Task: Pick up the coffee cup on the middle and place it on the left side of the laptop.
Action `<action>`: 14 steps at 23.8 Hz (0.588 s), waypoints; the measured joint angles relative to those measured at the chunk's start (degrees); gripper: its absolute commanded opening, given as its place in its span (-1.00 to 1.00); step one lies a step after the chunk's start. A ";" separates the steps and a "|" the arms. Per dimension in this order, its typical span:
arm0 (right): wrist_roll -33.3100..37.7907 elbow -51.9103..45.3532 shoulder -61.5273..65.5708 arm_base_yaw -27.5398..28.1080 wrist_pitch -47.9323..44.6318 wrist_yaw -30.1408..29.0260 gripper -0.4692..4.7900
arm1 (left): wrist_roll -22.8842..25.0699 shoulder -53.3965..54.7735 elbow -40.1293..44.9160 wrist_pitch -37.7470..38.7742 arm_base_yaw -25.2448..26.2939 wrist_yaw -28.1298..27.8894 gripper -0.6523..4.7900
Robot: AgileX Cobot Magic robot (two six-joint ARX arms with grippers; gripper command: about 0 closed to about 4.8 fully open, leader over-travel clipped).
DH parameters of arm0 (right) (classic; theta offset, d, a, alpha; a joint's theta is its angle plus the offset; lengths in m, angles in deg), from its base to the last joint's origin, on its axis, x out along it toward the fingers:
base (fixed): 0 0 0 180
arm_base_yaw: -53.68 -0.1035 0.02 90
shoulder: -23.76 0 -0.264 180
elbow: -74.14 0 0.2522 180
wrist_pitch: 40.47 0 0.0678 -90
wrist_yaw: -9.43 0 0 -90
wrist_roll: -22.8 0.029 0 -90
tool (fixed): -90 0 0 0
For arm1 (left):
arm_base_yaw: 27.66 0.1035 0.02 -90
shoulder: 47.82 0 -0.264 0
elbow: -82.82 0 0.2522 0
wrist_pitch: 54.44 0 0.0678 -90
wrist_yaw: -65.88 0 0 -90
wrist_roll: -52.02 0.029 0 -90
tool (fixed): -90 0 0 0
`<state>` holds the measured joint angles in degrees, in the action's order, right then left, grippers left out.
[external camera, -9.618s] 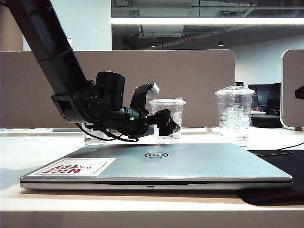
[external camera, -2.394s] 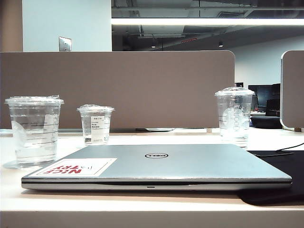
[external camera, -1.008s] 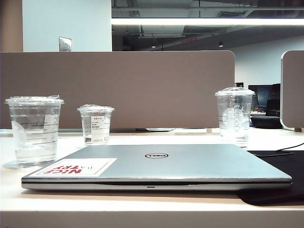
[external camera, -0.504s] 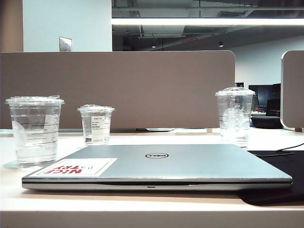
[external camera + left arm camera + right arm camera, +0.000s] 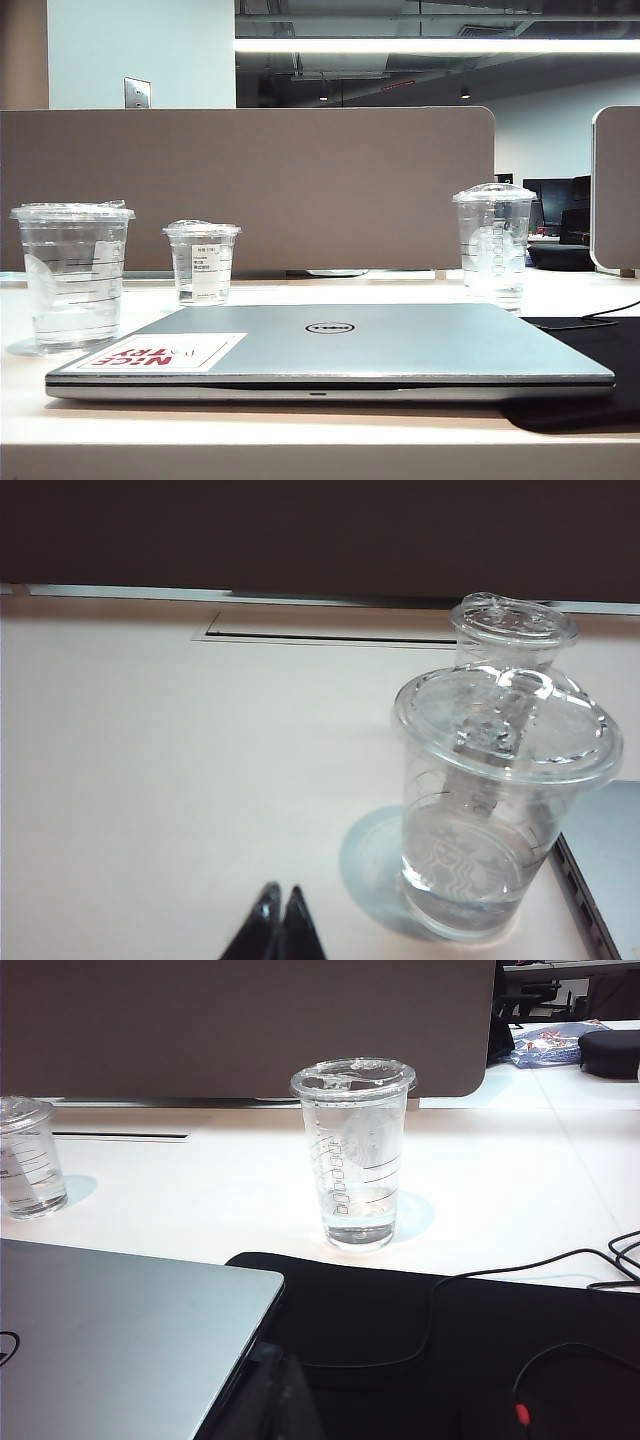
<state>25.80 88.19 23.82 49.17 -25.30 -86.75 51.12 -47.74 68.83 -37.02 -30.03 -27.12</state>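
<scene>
The coffee cup (image 5: 72, 275), clear with black lines and a flat lid, stands upright on the table left of the laptop (image 5: 330, 345). The laptop is a shut silver Dell with a "NICE TRY" sticker. Neither arm shows in the exterior view. In the left wrist view my left gripper (image 5: 280, 898) is shut and empty, a short way from the coffee cup (image 5: 500, 810) and apart from it. My right gripper (image 5: 277, 1362) is shut and empty, low beside the corner of the laptop (image 5: 120, 1330), over the black mat.
A smaller clear cup with a white label (image 5: 202, 262) stands behind the laptop's left part. The tallest cup, with a domed lid (image 5: 492, 245), stands at the back right. A black mat (image 5: 450, 1340) with cables lies right of the laptop. A brown partition (image 5: 300, 190) closes the back.
Since the oldest frame the coffee cup has gone from behind the laptop's middle to its left side, and the left arm has left the exterior view. Nothing has shifted in the last second.
</scene>
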 measured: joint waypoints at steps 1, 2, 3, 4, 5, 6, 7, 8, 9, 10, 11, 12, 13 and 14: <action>0.00 0.00 0.00 0.00 0.00 0.00 -0.84 | 0.00 0.00 0.00 0.00 0.00 -0.02 -0.77; 0.00 0.00 0.00 0.00 0.00 0.00 -0.84 | 0.00 0.00 0.00 0.00 0.00 -0.02 -0.77; 0.00 0.00 0.00 0.00 0.00 0.00 -0.84 | 0.00 0.00 0.00 0.00 0.00 0.00 -0.77; 0.00 0.00 0.00 0.00 0.00 0.00 -0.84 | 0.00 0.00 0.00 0.00 0.00 -0.02 -0.77; 0.00 0.00 0.00 0.00 0.00 0.00 -0.84 | 0.00 0.00 0.00 0.02 0.00 0.00 -0.77; 0.00 0.00 0.00 0.00 0.00 0.00 -0.84 | 0.00 0.00 0.00 0.02 0.00 0.00 -0.77; 0.00 0.00 0.00 0.00 0.00 0.00 -0.84 | 0.00 0.00 0.00 0.00 0.00 0.00 -0.77; 0.00 0.00 0.00 0.02 0.00 0.00 -0.84 | 0.00 0.00 0.00 0.00 0.00 0.00 -0.77; 0.00 0.00 0.00 0.02 0.00 0.00 -0.84 | 0.00 0.00 0.00 0.02 0.00 0.00 -0.77; 0.00 0.00 0.00 0.13 0.00 0.00 -0.84 | 0.00 0.00 0.00 0.00 0.00 0.00 -0.77; 0.00 0.00 0.00 0.46 0.00 -0.09 -0.84 | 0.00 0.00 0.00 0.00 0.00 -0.02 -0.77; 0.00 0.00 0.00 0.98 0.00 -0.11 -0.84 | 0.00 0.00 0.00 0.00 0.00 0.00 -0.77; 0.00 0.00 0.00 1.95 0.00 -0.09 -0.84 | 0.00 0.00 0.00 0.02 0.00 0.00 -0.77; 0.00 0.00 0.00 2.80 0.00 -0.09 -0.84 | 0.00 0.00 0.00 0.00 0.00 0.00 -0.77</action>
<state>25.80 88.19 23.82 51.96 -25.30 -86.84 51.12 -47.74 68.83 -37.02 -30.03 -27.12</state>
